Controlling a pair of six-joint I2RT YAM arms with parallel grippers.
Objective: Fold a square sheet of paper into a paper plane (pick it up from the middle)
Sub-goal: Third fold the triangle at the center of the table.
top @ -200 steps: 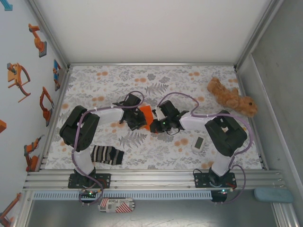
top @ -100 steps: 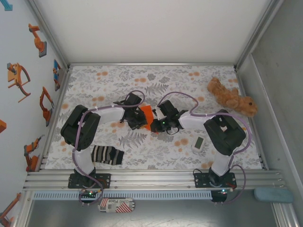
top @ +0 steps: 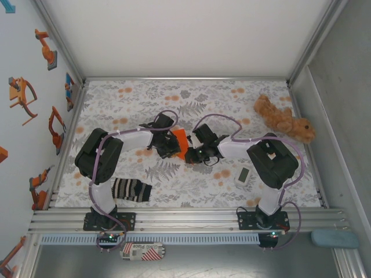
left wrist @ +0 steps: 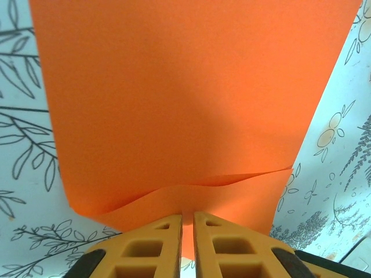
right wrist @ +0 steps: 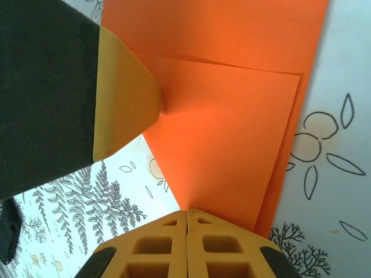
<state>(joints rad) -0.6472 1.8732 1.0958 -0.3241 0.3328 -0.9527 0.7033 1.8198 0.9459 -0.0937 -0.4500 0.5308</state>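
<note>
Change: right arm (top: 271,157) had shifted slightly left, toward the striped sock (top: 131,189).
Left gripper (left wrist: 187,219): beyond the sock, fingers clamped on the square sheet of paper (left wrist: 185,104).
Right gripper (right wrist: 186,217): beyond-right of the sock, fingers pressed together on the sheet's folded layers.
Sheet: orange, held between both grippers, beyond-right of the sock.
Plush toy (top: 284,120): farthest, well right of the sock.

The left arm (top: 107,152) and right arm (top: 272,162) combine black joint housings with white tubular links. A purple cable (top: 167,113) loops along each. The left gripper (left wrist: 187,215) and right gripper (right wrist: 186,212) carry yellow-orange moulded fingers (left wrist: 145,249) with rectangular recesses and black outer trim.
</note>
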